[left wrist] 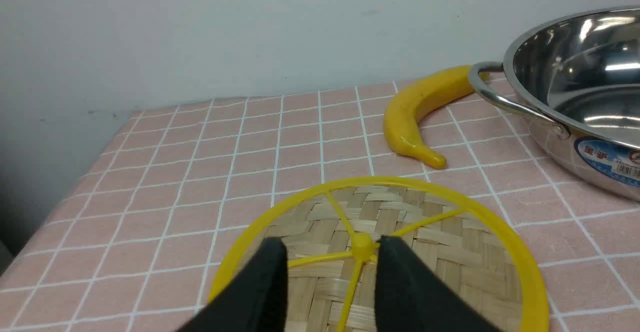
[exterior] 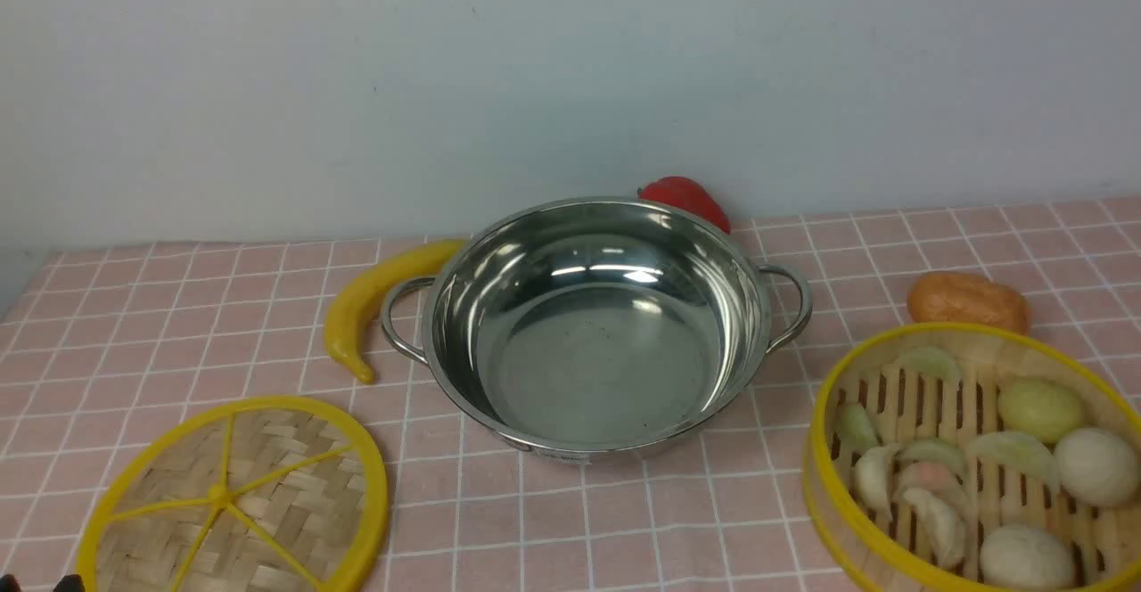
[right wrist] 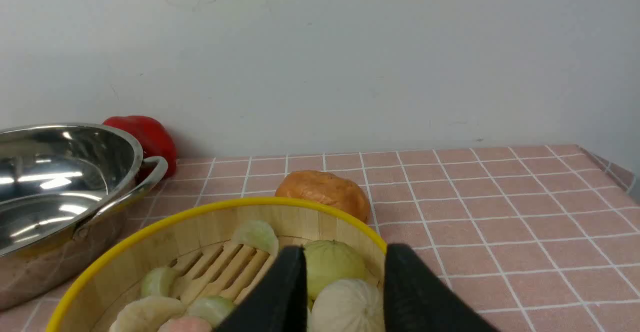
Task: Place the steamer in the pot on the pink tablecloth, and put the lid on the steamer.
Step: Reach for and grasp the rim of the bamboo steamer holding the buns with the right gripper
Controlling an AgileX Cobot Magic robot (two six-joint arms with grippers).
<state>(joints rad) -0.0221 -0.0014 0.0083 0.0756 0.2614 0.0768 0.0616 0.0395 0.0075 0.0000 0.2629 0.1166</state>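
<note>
On the pink tablecloth [exterior: 178, 324] right of the pot [exterior: 597, 351], the steamer [exterior: 972, 330] sits below the right gripper [right wrist: 344, 257], jaws parted and empty; probably light and stiff, it seems best pinched by its wall and kept level, while the left gripper [left wrist: 327, 244] gapes over the lid [exterior: 267, 458].

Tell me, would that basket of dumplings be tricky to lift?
Probably light and stiff: the steamer has thin bamboo walls. Its loose buns look round, so tilting would likely roll them. The smooth yellow rim may slip.
</note>
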